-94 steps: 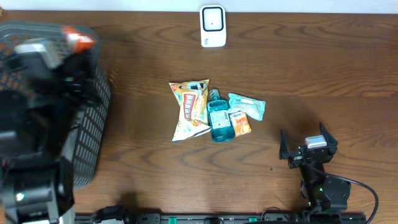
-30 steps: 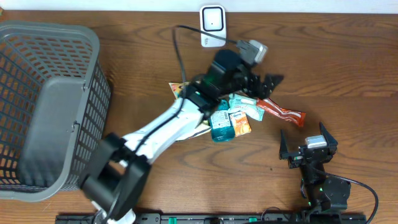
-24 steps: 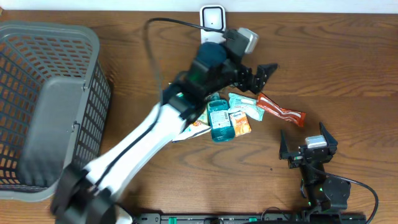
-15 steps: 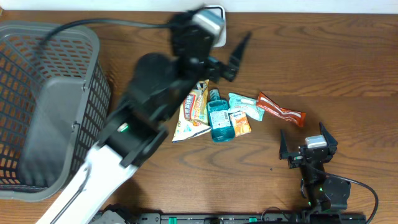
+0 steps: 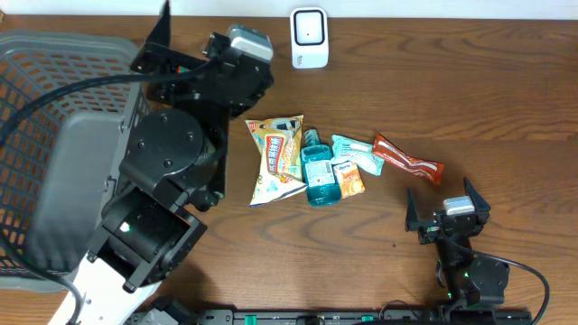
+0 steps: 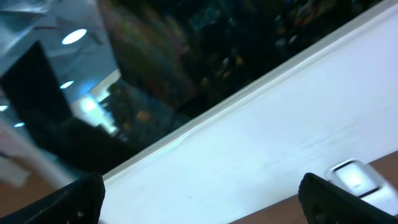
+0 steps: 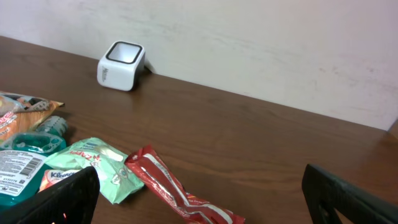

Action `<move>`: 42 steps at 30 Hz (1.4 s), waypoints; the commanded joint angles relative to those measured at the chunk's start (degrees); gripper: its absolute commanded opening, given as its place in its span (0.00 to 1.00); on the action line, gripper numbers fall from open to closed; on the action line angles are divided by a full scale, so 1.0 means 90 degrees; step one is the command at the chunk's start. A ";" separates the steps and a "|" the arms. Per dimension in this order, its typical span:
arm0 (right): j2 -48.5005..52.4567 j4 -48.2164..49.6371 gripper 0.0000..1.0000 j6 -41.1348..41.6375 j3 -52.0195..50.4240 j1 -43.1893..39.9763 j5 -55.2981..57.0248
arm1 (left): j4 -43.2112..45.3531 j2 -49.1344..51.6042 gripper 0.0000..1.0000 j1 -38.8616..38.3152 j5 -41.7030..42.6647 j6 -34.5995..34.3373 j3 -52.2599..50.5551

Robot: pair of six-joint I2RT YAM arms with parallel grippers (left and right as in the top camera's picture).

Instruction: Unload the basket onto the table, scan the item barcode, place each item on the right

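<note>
— Where do the things to be scanned lie?

— All five sit in a loose cluster in the middle of the table [image 5: 506, 90]: a snack bag [image 5: 275, 158] on the left, a teal mouthwash bottle [image 5: 318, 173] touching it, then a green tissue pack [image 5: 358, 152] with a small orange packet [image 5: 349, 179] just near of it, and a red wrapped bar [image 5: 408, 160] at the right end.

— And the scanner?

— The scanner [image 5: 309, 38] stands at the far edge, well apart from the cluster. Nothing is in front of its window.

— So how far along is the job?

— I judge no scan is under way. No item is lifted or presented, and I can see no barcode turned toward the scanner. Picking one up, carrying it far and showing its code all remain. Whether any item has been scanned already, the pictures do not say.

— What about the arms?

— The left gripper [image 6: 199, 186] is raised over the left side, to the right of the basket [image 5: 45, 99]. Its camera looks up at a wall, its fingers spread wide, with nothing between them. The right gripper [image 7: 205, 190] rests near and right of the cluster, just as wide apart, touching nothing, the red bar lying just ahead of it.
</note>
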 commanded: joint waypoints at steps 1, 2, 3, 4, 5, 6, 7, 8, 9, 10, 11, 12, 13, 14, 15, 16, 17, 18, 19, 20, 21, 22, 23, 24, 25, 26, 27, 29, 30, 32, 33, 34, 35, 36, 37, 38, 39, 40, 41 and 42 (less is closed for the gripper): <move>-0.0015 -0.0022 0.99 0.0097 -0.0010 0.0005 0.0005 | -0.0002 -0.0046 0.99 0.0206 -0.0406 0.0345 0.0056; -0.0015 -0.0022 0.99 0.0097 -0.0010 0.0005 0.0005 | -0.0005 -0.0046 0.99 0.0284 -0.0376 0.0342 0.0056; -0.0015 -0.0022 0.99 0.0097 -0.0010 0.0005 0.0005 | -0.0007 -0.0049 0.99 0.0379 -0.0338 0.0342 0.0056; -0.0015 -0.0019 0.99 0.0095 -0.0010 0.0005 0.0005 | -0.0005 -0.0051 0.99 0.0510 -0.0333 0.0340 0.0056; -0.0015 -0.0022 0.99 0.0097 -0.0010 0.0005 0.0005 | -0.0012 -0.0078 0.99 0.0763 -0.0274 0.0274 0.0056; -0.0015 -0.0022 0.99 0.0095 -0.0010 0.0005 0.0005 | -0.0010 -0.0092 0.99 0.0886 -0.0262 0.0197 0.0056; -0.0015 -0.0022 0.99 0.0095 -0.0010 0.0005 0.0005 | -0.0007 -0.0126 0.99 0.1030 -0.0238 0.0087 0.0056; -0.0015 -0.0022 0.99 0.0095 -0.0010 0.0005 0.0005 | -0.0070 -0.0180 0.99 0.1205 -0.0117 -0.0024 0.0053; -0.0015 -0.0022 0.99 0.0095 -0.0010 0.0005 0.0005 | -0.0153 -0.0233 0.99 0.1328 0.0019 -0.0102 0.0053; -0.0015 -0.0019 0.99 0.0095 -0.0010 0.0005 0.0005 | -0.0418 -0.0372 0.99 0.1566 0.0442 -0.0289 0.0044; -0.0015 -0.0022 0.99 0.0097 -0.0010 0.0005 0.0005 | -0.0561 -0.0464 0.99 0.1690 0.0729 -0.0432 0.0027; -0.0015 -0.0022 0.99 0.0095 -0.0010 0.0005 0.0005 | -0.0702 -0.0583 0.99 0.1821 0.1042 -0.0622 -0.0002; -0.0015 -0.0022 0.99 0.0095 -0.0010 0.0005 0.0005 | -0.0835 -0.0731 0.99 0.1962 0.1404 -0.0804 -0.0044; -0.0015 -0.0022 0.99 0.0095 -0.0010 0.0005 0.0005 | -0.0962 -0.0947 0.99 0.2140 0.1846 -0.1022 -0.0119; -0.0015 -0.0022 0.99 0.0095 -0.0010 0.0005 0.0005 | -0.1015 -0.1144 0.99 0.2283 0.2191 -0.1137 -0.0202; -0.0015 -0.0022 0.99 0.0097 -0.0010 0.0005 0.0005 | -0.1027 -0.1316 0.99 0.2404 0.2414 -0.1246 -0.0277; -0.0015 -0.0022 0.99 0.0095 -0.0010 0.0005 0.0005 | -0.1027 -0.1469 0.99 0.2509 0.2582 -0.1324 -0.0338; -0.0015 -0.0022 0.99 0.0097 -0.0010 0.0005 0.0005 | -0.1027 -0.1627 0.99 0.2611 0.2735 -0.1389 -0.0384; -0.0015 -0.0022 0.99 0.0097 -0.0010 0.0005 0.0005 | -0.1030 -0.1787 0.99 0.2715 0.2858 -0.1406 -0.0413; -0.0015 -0.0022 0.99 0.0095 -0.0010 0.0005 0.0005 | -0.1049 -0.1906 0.99 0.2788 0.2909 -0.1406 -0.0420; -0.0015 -0.0022 0.99 0.0095 -0.0010 0.0005 0.0005 | -0.1054 -0.2042 0.99 0.2856 0.2929 -0.1428 -0.0420; -0.0015 -0.0017 0.99 0.0097 -0.0010 0.0005 0.0000 | -0.1054 -0.2166 0.99 0.2909 0.2929 -0.1479 -0.0420; -0.0015 -0.0015 0.99 0.0097 -0.0010 0.0005 -0.0017 | -0.1052 -0.2273 0.99 0.2951 0.2929 -0.1549 -0.0420; -0.0015 -0.0015 0.99 0.0109 -0.0010 0.0005 -0.0036 | -0.1049 -0.2399 0.99 0.2990 0.2931 -0.1639 -0.0420; -0.0015 -0.0012 0.99 0.0214 -0.0010 0.0005 -0.0117 | -0.1049 -0.2499 0.99 0.3016 0.2973 -0.1702 -0.0420; -0.0015 0.0017 0.99 0.0454 -0.0010 0.0005 -0.0316 | -0.1056 -0.2591 0.99 0.3038 0.3077 -0.1727 -0.0420; -0.0015 0.0075 0.99 0.0928 -0.0010 0.0005 -0.0799 | -0.1088 -0.2752 0.99 0.3067 0.3286 -0.1817 -0.0420; -0.0015 0.0117 0.99 0.2356 -0.0010 0.0005 -0.2259 | -0.1144 -0.3021 0.99 0.3126 0.3638 -0.2055 -0.0420; -0.0015 0.0112 0.99 0.2854 -0.0010 0.0005 -0.2698 | -0.1154 -0.3101 0.99 0.3150 0.3745 -0.2079 -0.0420; -0.0015 0.0097 0.99 0.3908 -0.0010 0.0005 -0.3631 | -0.1202 -0.3245 0.99 0.3203 0.3934 -0.2076 -0.0423; -0.0015 0.0090 0.99 0.4228 -0.0010 0.0005 -0.3932 | -0.1217 -0.3320 0.99 0.3237 0.4019 -0.2076 -0.0423; -0.0015 0.0090 0.99 0.4430 -0.0010 0.0005 -0.4165 | -0.1226 -0.3378 0.99 0.3274 0.4102 -0.2086 -0.0423; -0.0015 0.0092 0.99 0.4583 -0.0010 0.0005 -0.4381 | -0.1246 -0.3436 0.99 0.3320 0.4221 -0.2101 -0.0423; -0.0015 0.0097 0.99 0.4716 -0.0010 0.0005 -0.4522 | -0.1273 -0.3490 0.99 0.3364 0.4320 -0.2101 -0.0423; -0.0015 0.0104 0.99 0.4937 -0.0010 0.0005 -0.4629 | -0.1297 -0.3541 0.99 0.3410 0.4437 -0.2101 -0.0423; -0.0015 0.0104 0.99 0.5185 -0.0010 0.0005 -0.4668 | -0.1333 -0.3597 0.99 0.3461 0.4575 -0.2098 -0.0423; -0.0015 0.0107 0.99 0.5491 -0.0010 0.0005 -0.4670 | -0.1367 -0.3665 0.99 0.3521 0.4745 -0.2098 -0.0423; -0.0015 0.0107 0.99 0.5753 -0.0010 0.0005 -0.4668 | -0.1392 -0.3718 0.99 0.3565 0.4855 -0.2098 -0.0423; -0.0015 0.0124 0.99 0.6098 -0.0010 0.0005 -0.4668 | -0.1433 -0.3791 0.99 0.3633 0.5034 -0.2098 -0.0423; -0.0015 0.0126 0.99 0.6373 -0.0010 0.0005 -0.4668 | -0.1464 -0.3854 0.99 0.3691 0.5185 -0.2096 -0.0423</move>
